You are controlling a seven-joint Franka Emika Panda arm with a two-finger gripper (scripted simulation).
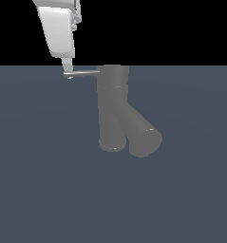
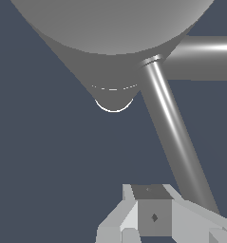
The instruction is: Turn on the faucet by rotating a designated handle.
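1. How the jaws stood could not be told: the exterior view showed only a single finger of the gripper reaching down to the outer tip of the handle, and the wrist view showed only a blocky pale part of the gripper at the rod's near end.
2. The finger met the handle's free end or lay just against it; whether it gripped the rod was not visible.
3. The handle was a thin, straight, light-grey metallic rod with a bright highlight along it, jutting sideways from the top section of the column toward the exterior view's left.
4. The faucet was matte grey and Y-shaped: one thick upright cylinder and a second thick cylinder, the spout, slanting off it toward the exterior view's right.
5. The faucet stood on a flat slate-blue floor, about midway across it in the exterior view, toward the far edge.
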